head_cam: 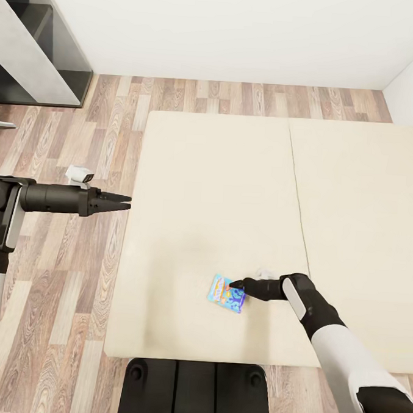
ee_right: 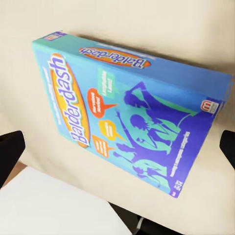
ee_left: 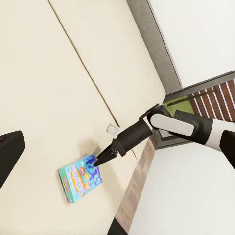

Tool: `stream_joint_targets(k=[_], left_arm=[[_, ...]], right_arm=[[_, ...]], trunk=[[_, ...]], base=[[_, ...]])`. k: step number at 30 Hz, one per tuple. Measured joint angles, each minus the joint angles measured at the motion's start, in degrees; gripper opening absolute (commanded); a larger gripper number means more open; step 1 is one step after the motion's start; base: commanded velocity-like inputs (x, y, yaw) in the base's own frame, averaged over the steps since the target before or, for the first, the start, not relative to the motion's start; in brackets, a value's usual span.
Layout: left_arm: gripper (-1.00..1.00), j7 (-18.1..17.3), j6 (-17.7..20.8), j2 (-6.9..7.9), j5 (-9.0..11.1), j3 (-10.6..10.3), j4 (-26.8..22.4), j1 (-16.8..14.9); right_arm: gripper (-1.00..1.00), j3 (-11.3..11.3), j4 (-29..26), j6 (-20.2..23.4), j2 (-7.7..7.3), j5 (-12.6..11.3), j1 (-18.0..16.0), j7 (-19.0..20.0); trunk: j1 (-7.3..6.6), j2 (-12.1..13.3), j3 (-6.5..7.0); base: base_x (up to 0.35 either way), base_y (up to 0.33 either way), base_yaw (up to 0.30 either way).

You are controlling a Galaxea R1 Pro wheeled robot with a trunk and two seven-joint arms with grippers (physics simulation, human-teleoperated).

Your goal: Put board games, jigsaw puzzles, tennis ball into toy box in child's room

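A blue board game [head_cam: 227, 293] printed "Balderdash" lies flat on the beige bed [head_cam: 220, 189], near its front edge. My right gripper [head_cam: 237, 285] hovers right at the game's edge. In the right wrist view the box [ee_right: 127, 112] sits close up, and the gripper is open, with one dark fingertip [ee_right: 10, 152] showing on each side of the box. The left wrist view shows the same game [ee_left: 81, 177] with the right gripper [ee_left: 100, 159] pointing at its corner. My left gripper [head_cam: 126, 201] is open and empty, held over the floor beside the bed's left edge.
A dark shelf unit with white sides [head_cam: 39, 43] stands at the back left on the wood-plank floor [head_cam: 74, 272]. A seam [head_cam: 296, 193] splits the mattress into two parts. White walls close the room behind the bed. My base [head_cam: 195, 392] stands against the bed's front edge.
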Motion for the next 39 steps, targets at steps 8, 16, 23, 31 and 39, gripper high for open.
stream_joint_targets(k=[8,16,23,31,39], left_arm=[[1.00,0.0,0.0,0.00,0.0,-0.1,0.0,0.0],[1.00,0.0,0.0,0.00,0.0,-0.1,0.0,0.0],[1.00,0.0,0.0,0.00,0.0,-0.1,0.0,0.0],[1.00,0.0,0.0,0.00,0.0,-0.1,0.0,0.0],[1.00,0.0,0.0,0.00,-0.1,-0.2,0.0,0.0]], right_arm=[[1.00,0.0,0.1,0.0,0.79,0.1,-0.3,0.0],[1.00,0.1,0.1,0.0,1.11,0.2,-0.5,0.0],[1.00,0.1,0.1,0.0,1.14,0.2,-0.5,-0.1],[1.00,0.0,0.1,-0.1,1.22,0.2,-0.5,-0.1],[1.00,0.1,0.1,-0.1,1.80,0.3,-0.5,-0.1]], trunk=[[0.00,0.0,0.00],[0.00,0.0,0.00],[0.00,0.0,0.00],[0.00,0.0,0.00],[0.00,0.0,0.00]], base=[[0.000,0.000,0.000],[0.000,0.000,0.000],[0.000,0.000,0.000],[0.000,0.000,0.000],[0.000,0.000,0.000]])
